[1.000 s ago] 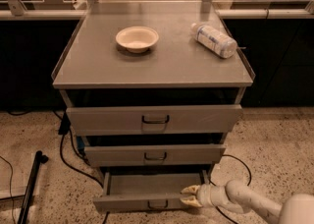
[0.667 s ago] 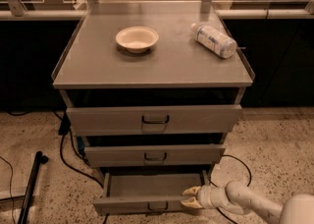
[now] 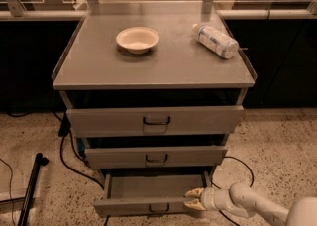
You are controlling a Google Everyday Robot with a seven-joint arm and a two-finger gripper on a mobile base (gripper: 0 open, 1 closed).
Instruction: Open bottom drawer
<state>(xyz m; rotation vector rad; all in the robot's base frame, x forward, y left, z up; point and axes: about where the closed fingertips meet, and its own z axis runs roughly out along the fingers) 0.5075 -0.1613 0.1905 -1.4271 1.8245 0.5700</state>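
The grey metal cabinet (image 3: 153,79) has three drawers. The bottom drawer (image 3: 148,205) is the narrowest; it is pulled out, with its shallow grey tray (image 3: 153,186) showing and a small dark handle (image 3: 158,209) at the centre of its front. My gripper (image 3: 194,199) reaches in from the lower right. Its pale fingertips sit at the right end of the drawer front, one above the other, at or over the front's top edge. The white arm (image 3: 252,205) trails to the bottom right corner.
A cream bowl (image 3: 137,39) and a plastic bottle lying on its side (image 3: 215,40) rest on the cabinet top. The top drawer (image 3: 155,120) and middle drawer (image 3: 155,157) stand slightly out. Black cables (image 3: 69,160) lie on the speckled floor at left, beside a dark pole (image 3: 30,188).
The bottom drawer and my gripper have barely moved. Nothing else has moved.
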